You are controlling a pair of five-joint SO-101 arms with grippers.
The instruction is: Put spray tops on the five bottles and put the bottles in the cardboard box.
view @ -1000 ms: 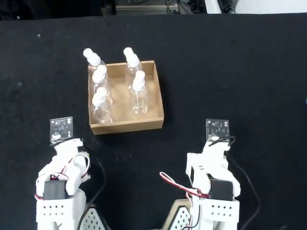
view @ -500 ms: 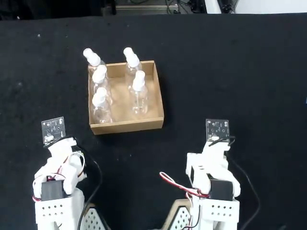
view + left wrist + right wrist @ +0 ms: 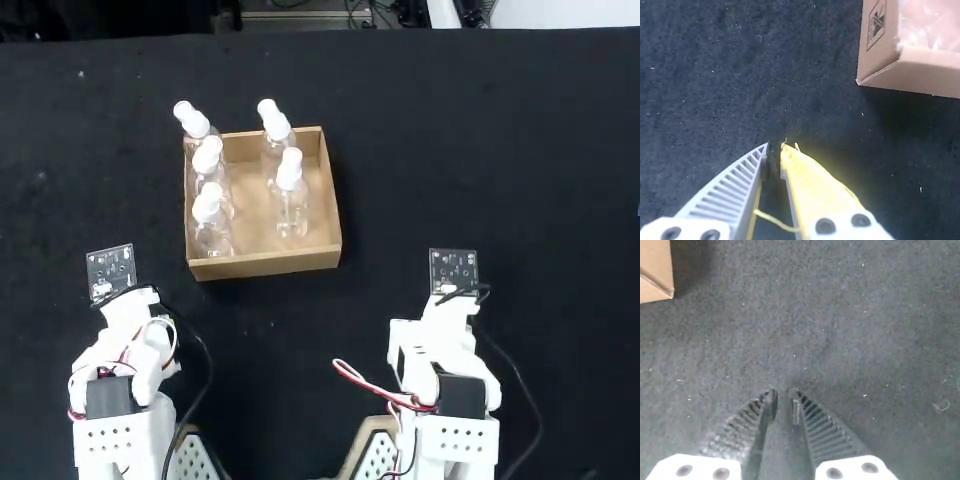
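While the high view takes in five clear plastic bottles (image 3: 290, 205) with white spray tops (image 3: 290, 160) standing inside the brown cardboard box (image 3: 265, 263), left of centre on the black bench (image 3: 500, 150), the wrist views catch box corners plus the left tool (image 3: 774, 148) and right tool (image 3: 782, 396), both pinched together, empty.

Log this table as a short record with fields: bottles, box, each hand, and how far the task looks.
bottles: five, upright, each with a white spray top
cardboard box: open, holds all five bottles
left hand: shut, empty, above the black table, near a box corner
right hand: shut, empty, above the table, apart from the box
task status: looks finished
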